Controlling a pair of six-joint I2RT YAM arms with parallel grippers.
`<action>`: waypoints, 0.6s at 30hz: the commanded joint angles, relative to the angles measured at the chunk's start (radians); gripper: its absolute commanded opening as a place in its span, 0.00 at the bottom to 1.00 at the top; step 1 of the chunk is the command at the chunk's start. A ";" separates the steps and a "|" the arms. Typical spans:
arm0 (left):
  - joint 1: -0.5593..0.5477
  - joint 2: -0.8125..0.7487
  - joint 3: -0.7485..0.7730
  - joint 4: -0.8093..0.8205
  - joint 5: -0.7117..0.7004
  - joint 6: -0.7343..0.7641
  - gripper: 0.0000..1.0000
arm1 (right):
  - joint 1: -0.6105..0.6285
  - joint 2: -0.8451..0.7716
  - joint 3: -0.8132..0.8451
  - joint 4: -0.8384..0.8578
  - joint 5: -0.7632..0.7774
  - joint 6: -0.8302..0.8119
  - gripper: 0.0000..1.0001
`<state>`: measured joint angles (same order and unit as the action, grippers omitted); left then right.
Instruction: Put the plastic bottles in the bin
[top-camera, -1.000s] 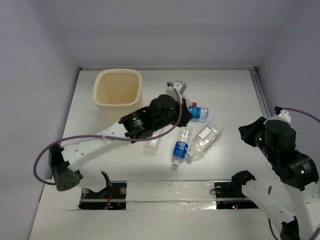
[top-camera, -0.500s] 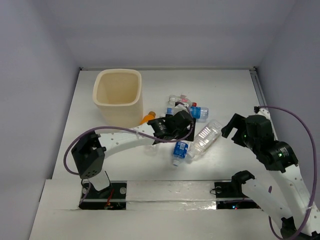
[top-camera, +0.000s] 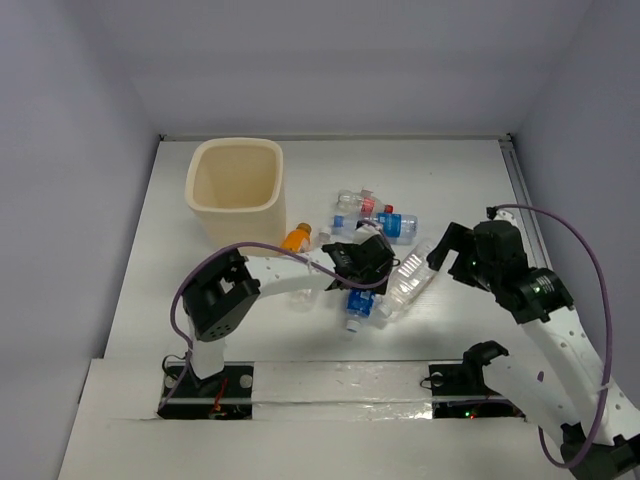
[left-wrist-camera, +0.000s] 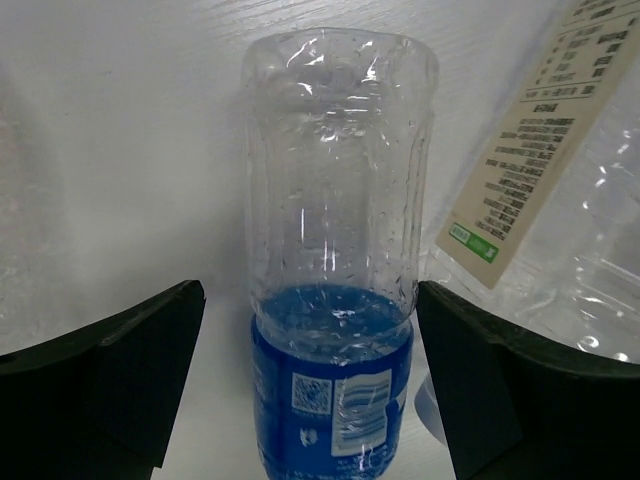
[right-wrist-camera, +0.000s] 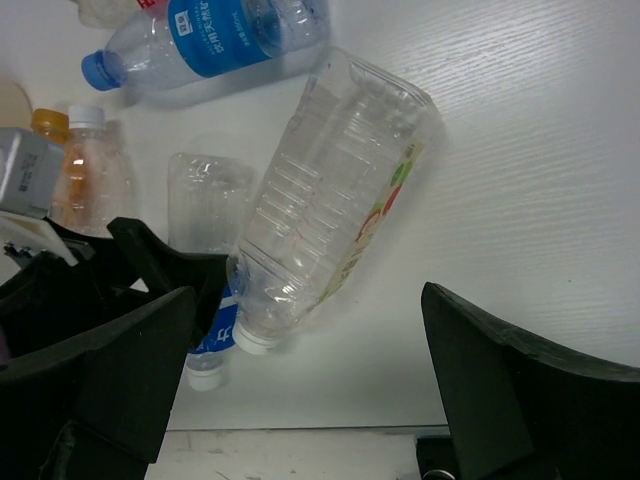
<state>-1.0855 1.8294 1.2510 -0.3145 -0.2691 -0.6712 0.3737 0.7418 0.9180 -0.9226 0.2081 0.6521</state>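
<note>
Grasp approach | left jaws spread astride blue-labelled bottle (left-wrist-camera: 335, 250) | right jaws spread above clear bottle (right-wrist-camera: 330, 200) | closure judged needed next

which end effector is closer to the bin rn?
Left. The left end effector is over the bottles right of the bin; the right end effector is farther right, past the bottles.

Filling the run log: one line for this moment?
left gripper: open, straddling blue-label bottle | right gripper: open over big clear bottle | bin: no bottles visible inside
</note>
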 joint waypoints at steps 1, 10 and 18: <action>0.019 0.017 0.015 0.035 -0.007 -0.004 0.84 | -0.004 0.019 -0.014 0.094 -0.035 -0.002 1.00; 0.052 -0.007 -0.010 0.110 0.024 0.013 0.34 | -0.004 0.186 -0.051 0.154 -0.033 0.009 1.00; 0.052 -0.228 -0.001 0.098 0.053 0.016 0.24 | -0.004 0.321 -0.036 0.202 -0.032 0.038 1.00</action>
<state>-1.0321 1.7531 1.2358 -0.2390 -0.2234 -0.6636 0.3737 1.0374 0.8677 -0.7856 0.1730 0.6682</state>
